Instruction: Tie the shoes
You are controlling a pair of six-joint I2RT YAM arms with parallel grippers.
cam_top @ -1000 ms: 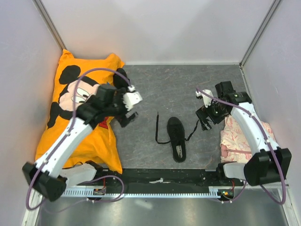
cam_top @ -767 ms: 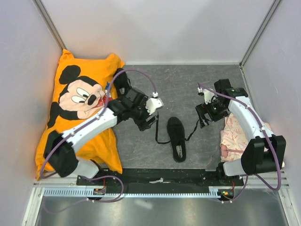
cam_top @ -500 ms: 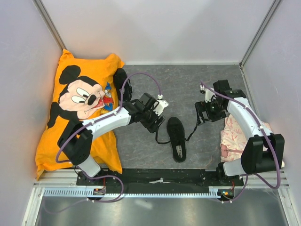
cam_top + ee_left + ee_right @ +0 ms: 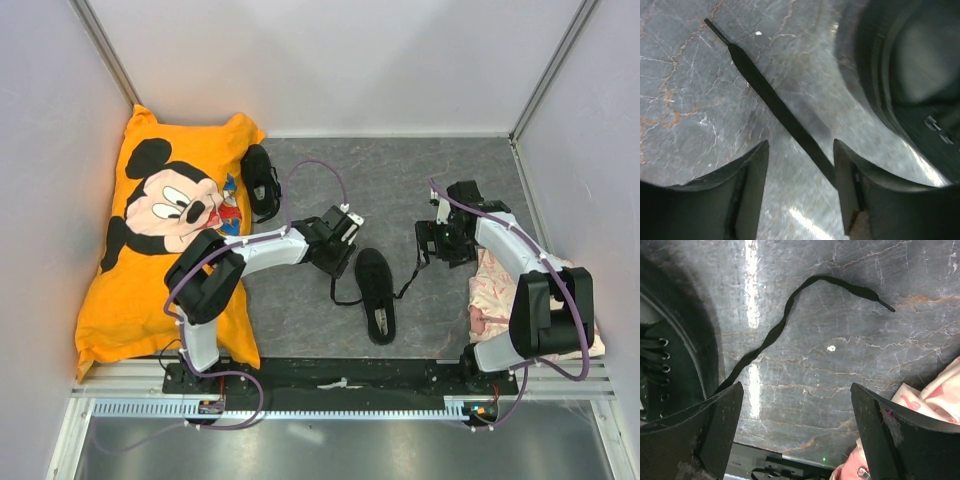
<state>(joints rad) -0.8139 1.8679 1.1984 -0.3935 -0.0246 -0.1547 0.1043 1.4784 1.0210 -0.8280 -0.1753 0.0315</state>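
One black shoe (image 4: 375,294) lies at the middle of the grey floor, its laces loose to both sides. A second black shoe (image 4: 262,180) lies by the pillow's edge. My left gripper (image 4: 338,260) is open, low beside the shoe's left side. In the left wrist view the left lace (image 4: 770,97) runs diagonally between the open fingers of my left gripper (image 4: 800,145), close to the right finger (image 4: 850,185); the shoe (image 4: 905,75) is at upper right. My right gripper (image 4: 432,250) is wide open over the right lace (image 4: 785,322); in the right wrist view the gripper (image 4: 796,386) holds nothing and the shoe (image 4: 670,360) is at left.
An orange Mickey Mouse pillow (image 4: 160,230) covers the left side. A pink patterned cloth (image 4: 505,290) lies at the right wall, also in the right wrist view (image 4: 940,390). White walls close in three sides. A black rail (image 4: 340,375) runs along the near edge.
My left arm has swung right and come down at the shoe's left lace. My right gripper has shifted slightly left and lower towards the right lace.
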